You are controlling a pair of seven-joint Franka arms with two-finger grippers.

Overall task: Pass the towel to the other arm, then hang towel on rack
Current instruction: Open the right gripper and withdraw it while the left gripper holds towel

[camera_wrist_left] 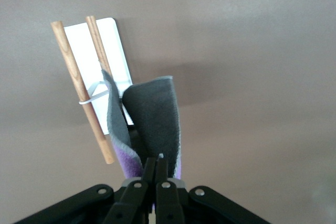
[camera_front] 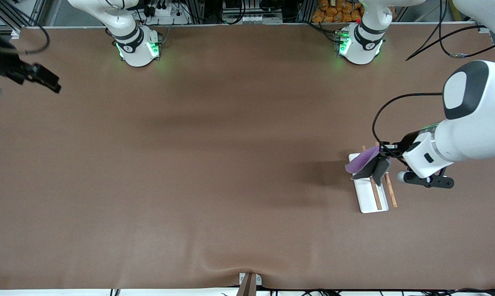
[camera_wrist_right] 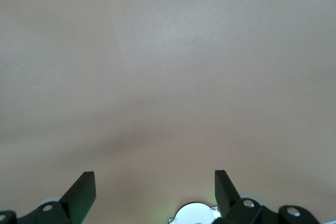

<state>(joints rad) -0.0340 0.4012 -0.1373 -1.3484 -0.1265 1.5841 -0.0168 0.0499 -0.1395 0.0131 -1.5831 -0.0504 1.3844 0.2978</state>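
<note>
A robotics lab: brown table, aluminium framing and cables along its edge.

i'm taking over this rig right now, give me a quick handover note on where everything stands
Left claw: shut on the towel, holding it over the rack, a white base with two wooden rods at the left arm's end of the table. The towel hangs from the claw, purple side and grey underside both showing.
Right claw: open, holding nothing, waiting over bare table at the right arm's end.
Done: the towel is up in the left claw and brought to the rack.
Left: the towel is not yet draped over a rod; lower it on, release, withdraw.
</note>
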